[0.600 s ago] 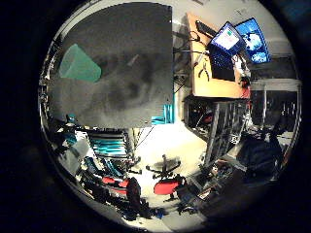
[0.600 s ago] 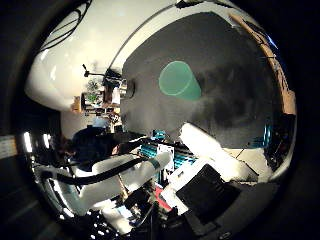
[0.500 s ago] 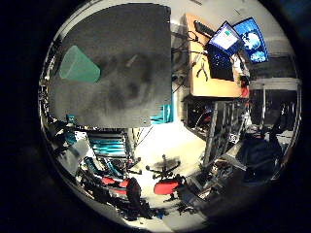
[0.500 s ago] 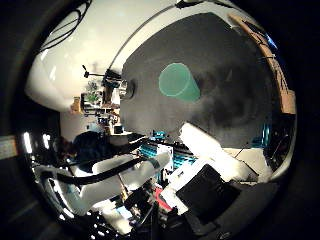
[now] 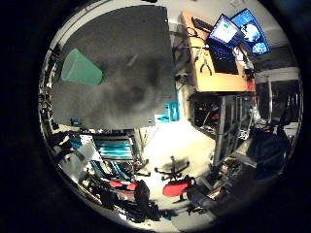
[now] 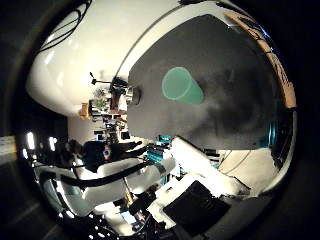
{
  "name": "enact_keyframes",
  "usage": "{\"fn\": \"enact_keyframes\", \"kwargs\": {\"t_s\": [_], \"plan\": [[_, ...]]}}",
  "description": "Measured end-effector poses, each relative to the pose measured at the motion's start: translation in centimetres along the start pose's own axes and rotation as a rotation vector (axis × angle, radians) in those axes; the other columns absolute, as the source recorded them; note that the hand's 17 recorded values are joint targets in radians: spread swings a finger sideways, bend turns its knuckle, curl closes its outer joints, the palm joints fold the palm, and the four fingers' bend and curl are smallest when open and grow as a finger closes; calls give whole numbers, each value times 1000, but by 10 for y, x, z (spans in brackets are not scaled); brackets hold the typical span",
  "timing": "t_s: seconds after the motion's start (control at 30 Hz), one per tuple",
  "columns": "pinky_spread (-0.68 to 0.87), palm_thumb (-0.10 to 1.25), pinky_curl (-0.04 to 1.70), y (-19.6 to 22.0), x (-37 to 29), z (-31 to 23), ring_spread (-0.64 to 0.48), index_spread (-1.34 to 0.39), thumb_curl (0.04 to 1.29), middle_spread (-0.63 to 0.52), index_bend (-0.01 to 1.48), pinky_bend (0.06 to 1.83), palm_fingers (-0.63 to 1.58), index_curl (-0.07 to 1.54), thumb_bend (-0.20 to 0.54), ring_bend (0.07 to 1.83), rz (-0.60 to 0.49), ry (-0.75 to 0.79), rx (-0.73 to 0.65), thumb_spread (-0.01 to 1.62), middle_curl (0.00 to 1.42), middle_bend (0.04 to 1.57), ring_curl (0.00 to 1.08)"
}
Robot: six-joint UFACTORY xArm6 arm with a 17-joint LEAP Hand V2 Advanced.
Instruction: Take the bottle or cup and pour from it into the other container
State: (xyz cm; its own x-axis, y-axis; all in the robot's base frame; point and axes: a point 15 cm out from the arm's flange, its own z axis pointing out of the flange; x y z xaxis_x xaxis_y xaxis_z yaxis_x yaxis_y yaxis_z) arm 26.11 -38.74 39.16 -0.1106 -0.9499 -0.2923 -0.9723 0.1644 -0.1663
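A green cup (image 6: pixel 181 86) stands upright on the dark grey desk (image 6: pixel 235 70), its open mouth toward the palm, small in both views and so well away from the robot hand (image 6: pixel 200 165). Nothing touches it. Of the robot hand only white and black parts show in the thumb side view, reaching in below the desk edge; they hold nothing, but whether the fingers are straight or curled I cannot tell. That view also shows a small metal cylinder (image 6: pixel 133 95) at the desk's edge near the cup. Both views show a wooden side table (image 5: pixel 214 73) beside the desk (a laptop (image 5: pixel 222 41) on it), and the little finger side view alone shows red office chairs (image 5: pixel 175 187) on the floor.
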Motion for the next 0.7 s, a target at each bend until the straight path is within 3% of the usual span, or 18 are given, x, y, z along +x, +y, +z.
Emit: {"fn": "enact_keyframes", "kwargs": {"t_s": [0.27, 0.47, 0.7], "plan": [[455, 570, 310, -2, 14, 14, 176, -275, 351, 93, 145, 611, 84, 232, -27, 384, 42, -104, 84, 1090, 333, 234, 272], [450, 508, 299, -10, 27, 32, 185, -257, 315, 106, 147, 621, 74, 238, -31, 391, 82, -263, 205, 1048, 334, 236, 267], [442, 472, 292, -8, 37, 62, 188, -235, 299, 121, 144, 629, 49, 239, -29, 403, 104, -422, 251, 1013, 331, 227, 263]]}}
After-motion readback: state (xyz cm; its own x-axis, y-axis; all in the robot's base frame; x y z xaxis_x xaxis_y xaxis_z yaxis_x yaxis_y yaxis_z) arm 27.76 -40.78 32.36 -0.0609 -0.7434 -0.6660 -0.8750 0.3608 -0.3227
